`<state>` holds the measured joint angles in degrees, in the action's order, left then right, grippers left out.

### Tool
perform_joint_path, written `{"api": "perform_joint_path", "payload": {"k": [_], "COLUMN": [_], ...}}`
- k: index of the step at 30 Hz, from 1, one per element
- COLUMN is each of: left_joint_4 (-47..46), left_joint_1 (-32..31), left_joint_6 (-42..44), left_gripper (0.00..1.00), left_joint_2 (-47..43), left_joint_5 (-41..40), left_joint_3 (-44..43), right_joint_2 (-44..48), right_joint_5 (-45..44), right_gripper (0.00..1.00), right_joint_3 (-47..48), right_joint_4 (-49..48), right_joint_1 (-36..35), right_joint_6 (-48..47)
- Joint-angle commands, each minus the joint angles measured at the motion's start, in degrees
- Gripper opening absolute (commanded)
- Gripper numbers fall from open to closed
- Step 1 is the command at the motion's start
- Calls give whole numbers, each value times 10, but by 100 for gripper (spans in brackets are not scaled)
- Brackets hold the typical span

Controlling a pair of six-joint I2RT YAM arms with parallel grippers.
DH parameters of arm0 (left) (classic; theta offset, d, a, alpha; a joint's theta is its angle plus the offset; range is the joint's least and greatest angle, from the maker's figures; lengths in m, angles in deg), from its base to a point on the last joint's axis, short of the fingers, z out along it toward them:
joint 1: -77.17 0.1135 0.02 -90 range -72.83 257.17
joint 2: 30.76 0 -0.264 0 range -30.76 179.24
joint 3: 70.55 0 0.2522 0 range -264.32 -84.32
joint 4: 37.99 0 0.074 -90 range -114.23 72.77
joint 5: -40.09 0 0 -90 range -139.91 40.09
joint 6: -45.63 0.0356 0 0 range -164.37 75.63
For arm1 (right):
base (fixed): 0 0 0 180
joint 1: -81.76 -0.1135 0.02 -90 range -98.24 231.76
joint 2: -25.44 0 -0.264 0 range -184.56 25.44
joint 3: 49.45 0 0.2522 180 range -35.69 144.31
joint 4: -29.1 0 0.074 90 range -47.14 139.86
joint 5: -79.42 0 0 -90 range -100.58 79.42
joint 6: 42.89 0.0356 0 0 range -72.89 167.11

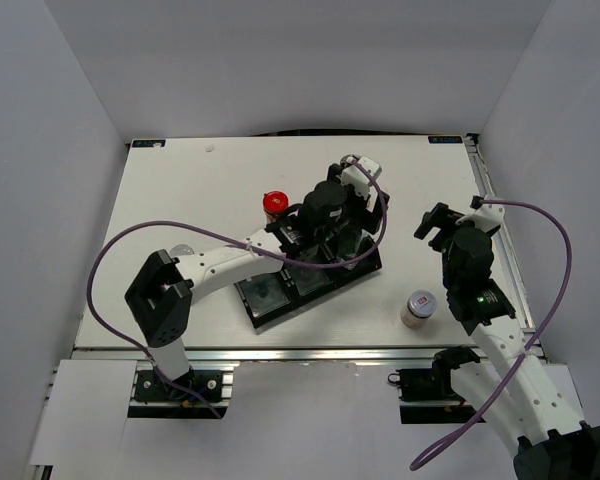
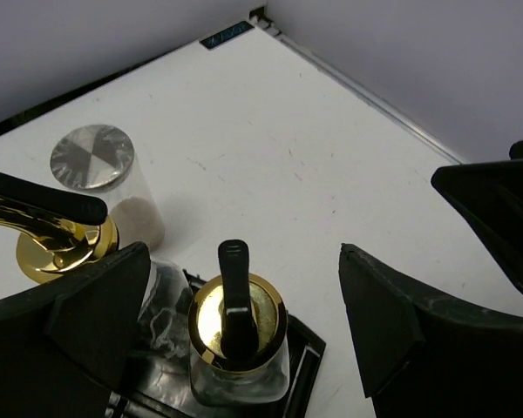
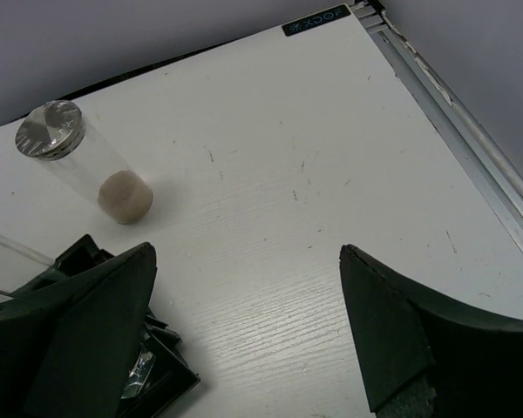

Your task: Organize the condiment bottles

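A clear glass bottle with a gold pour spout (image 2: 238, 324) stands in the end compartment of the black tray (image 1: 270, 305). My left gripper (image 2: 244, 300) is open, held above that bottle and not touching it. A second gold-spout bottle (image 2: 57, 237) stands close to its left. A silver-capped shaker (image 2: 94, 165) stands on the table beyond them and also shows in the right wrist view (image 3: 78, 161). My left gripper (image 1: 342, 228) hides the bottles from above. A red-lidded jar (image 1: 273, 204) stands behind the tray. Another shaker (image 1: 419, 307) stands by my right arm. My right gripper (image 1: 445, 225) is open and empty.
In the right wrist view the open right gripper (image 3: 244, 305) hangs over bare white table, with the tray's corner (image 3: 161, 374) at the lower left. The table's metal right edge (image 3: 471, 139) runs close by. A purple cable (image 1: 120, 245) loops over the left arm.
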<state>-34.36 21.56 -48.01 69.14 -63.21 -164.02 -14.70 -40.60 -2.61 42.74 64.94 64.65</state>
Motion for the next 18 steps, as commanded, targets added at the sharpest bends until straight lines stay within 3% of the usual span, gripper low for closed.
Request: {"api": "perform_joint_path", "payload": {"k": [1,13,16,18], "left_joint_4": [41,135,128,108], "left_joint_1": [0,0,0,0], "left_joint_6": [-3,-23,-30,-44], "left_gripper": [98,98,98,98], "left_joint_2": [-44,-138,-181,-227], "left_joint_5": [20,40,32,-25], "left_joint_3": [-41,-35,3,56], "right_joint_2": [5,1,-11,-27], "right_joint_5": [22,70,79,82], "right_gripper": [89,89,89,89], "right_joint_3": [16,39,48,58], "right_joint_4": [-21,0,0,24], "right_joint_1": [4,4,4,4], "right_joint_6": [-12,-29,-35,-41]}}
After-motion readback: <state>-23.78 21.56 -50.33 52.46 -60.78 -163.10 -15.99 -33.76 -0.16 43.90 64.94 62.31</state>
